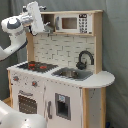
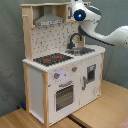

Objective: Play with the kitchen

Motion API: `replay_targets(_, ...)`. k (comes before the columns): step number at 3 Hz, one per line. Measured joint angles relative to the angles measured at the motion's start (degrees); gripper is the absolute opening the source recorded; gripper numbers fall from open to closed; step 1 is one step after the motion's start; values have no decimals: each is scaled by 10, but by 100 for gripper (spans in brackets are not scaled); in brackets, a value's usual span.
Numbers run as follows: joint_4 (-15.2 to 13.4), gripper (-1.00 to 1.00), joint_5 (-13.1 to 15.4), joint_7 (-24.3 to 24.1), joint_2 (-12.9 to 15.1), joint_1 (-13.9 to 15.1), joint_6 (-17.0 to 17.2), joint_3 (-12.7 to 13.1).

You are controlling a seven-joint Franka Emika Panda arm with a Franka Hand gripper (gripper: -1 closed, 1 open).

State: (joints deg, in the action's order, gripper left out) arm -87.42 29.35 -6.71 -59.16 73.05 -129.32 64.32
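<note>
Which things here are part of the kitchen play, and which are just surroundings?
Job:
kitchen
hob
faucet
sink
oven door
hood
microwave
arm

Surroundings:
grey backdrop
wooden table top

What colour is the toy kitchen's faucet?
Black; the faucet shows best in the first exterior view.
</note>
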Motion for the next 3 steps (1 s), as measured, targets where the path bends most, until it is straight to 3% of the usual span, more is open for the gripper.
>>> replay_targets(1, -16, 100, 3, 17, -5, -56, 4, 2)
replay_targets(3, -91, 100, 35, 18, -26, -136, 6, 4)
